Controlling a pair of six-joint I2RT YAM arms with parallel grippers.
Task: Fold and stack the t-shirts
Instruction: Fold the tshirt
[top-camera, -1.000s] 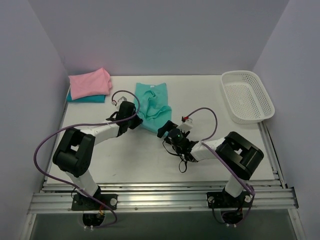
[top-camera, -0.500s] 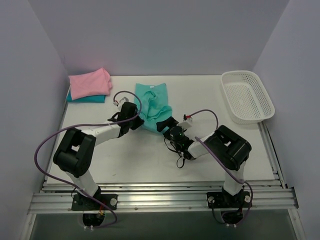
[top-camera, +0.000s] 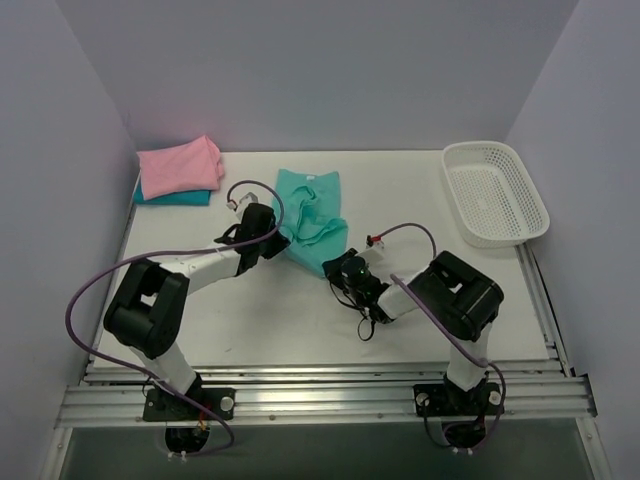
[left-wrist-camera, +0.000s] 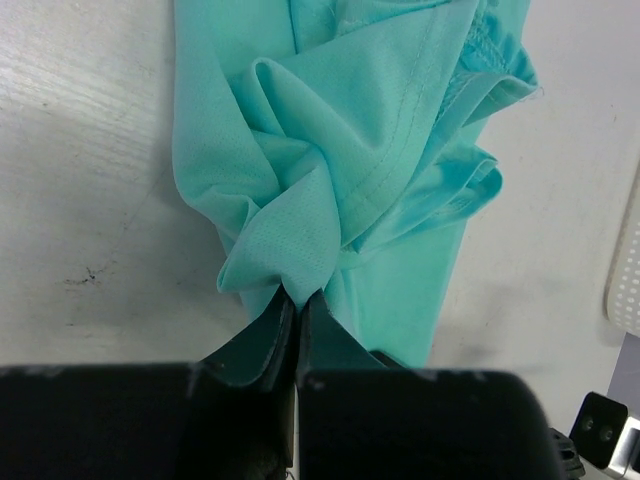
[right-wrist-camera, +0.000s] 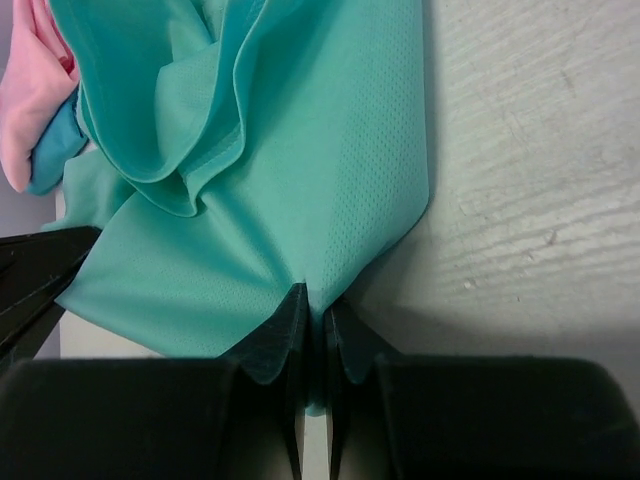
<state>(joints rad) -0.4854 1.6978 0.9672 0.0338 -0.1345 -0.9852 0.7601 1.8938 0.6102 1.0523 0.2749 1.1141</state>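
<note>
Cloth is bunching up between the two grippers. The teal-green shirt (top-camera: 312, 215) is lying rumpled near the middle of the table (top-camera: 250, 320), and both arms are reaching in at its near edge. The left gripper (left-wrist-camera: 297, 300) is clamping its fingers tight on a puckered fold at the shirt's near left corner, and creases are fanning out across the cloth away from the pinch. The right gripper (right-wrist-camera: 312, 300) is gripping the near right edge the same way, with its fingers pressed together on a thin bit of fabric. The two grippers are sitting near one another, low over the table, with the shirt's near edge running between them and the rest of it spreading away toward the back wall.

Off in the far left corner, the pink shirt (top-camera: 180, 165) is lying folded on top of the darker teal-blue shirt (top-camera: 178, 197) — well apart from both grippers. A white mesh basket (top-camera: 495, 192) is sitting at the far right of the table, also well apart from the teal-green shirt.
</note>
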